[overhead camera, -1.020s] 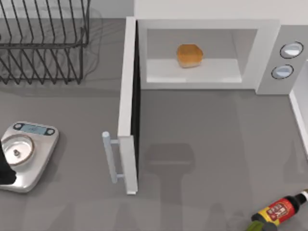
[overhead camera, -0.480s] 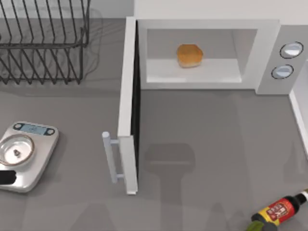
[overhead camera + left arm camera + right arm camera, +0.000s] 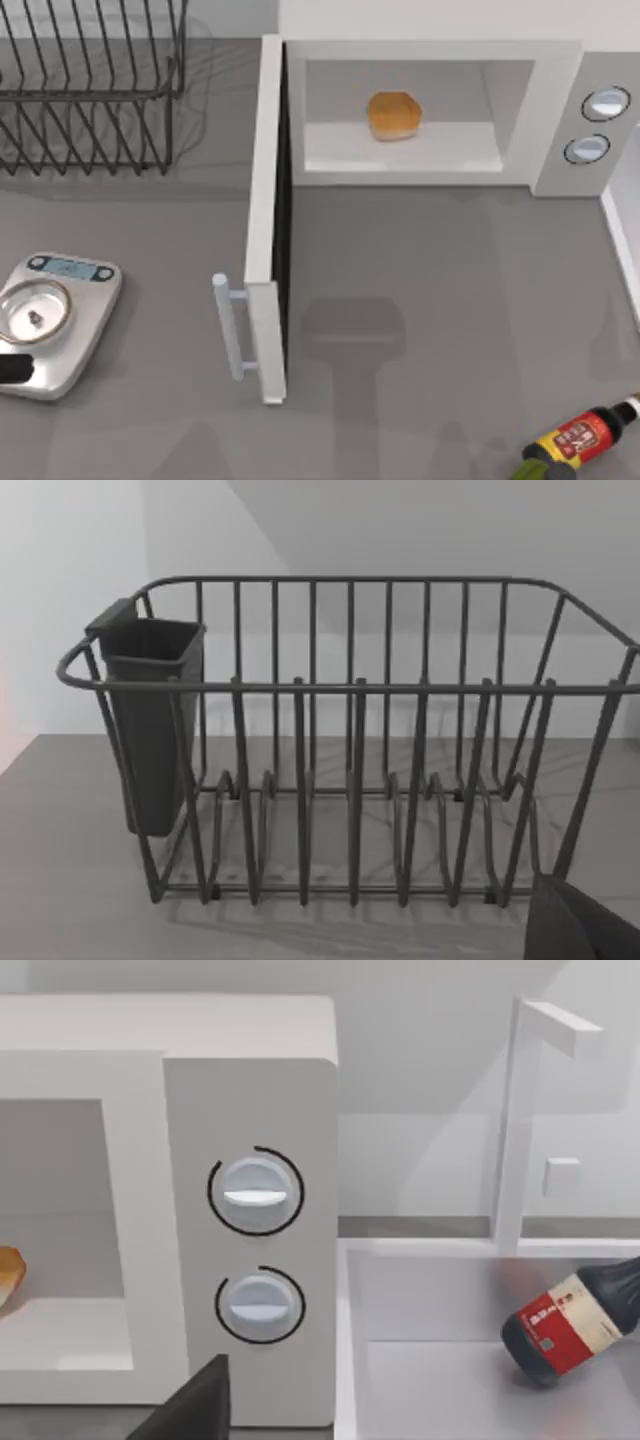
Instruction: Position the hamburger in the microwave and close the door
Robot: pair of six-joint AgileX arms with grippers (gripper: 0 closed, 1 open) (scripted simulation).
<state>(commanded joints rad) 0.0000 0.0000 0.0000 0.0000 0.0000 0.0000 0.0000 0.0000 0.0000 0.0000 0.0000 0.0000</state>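
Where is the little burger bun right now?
In the top view, the hamburger sits inside the microwave cavity, near the middle of its floor, right of the open door and left of the two knobs.

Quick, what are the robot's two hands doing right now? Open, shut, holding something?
Left gripper: at the table's left edge beside the scale; fingers cannot be told.
Right gripper: near the microwave; fingers cannot be told.

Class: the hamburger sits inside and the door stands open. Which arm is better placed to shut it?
Probably left: the door swings out with its handle toward the table's left, where the left gripper sits.
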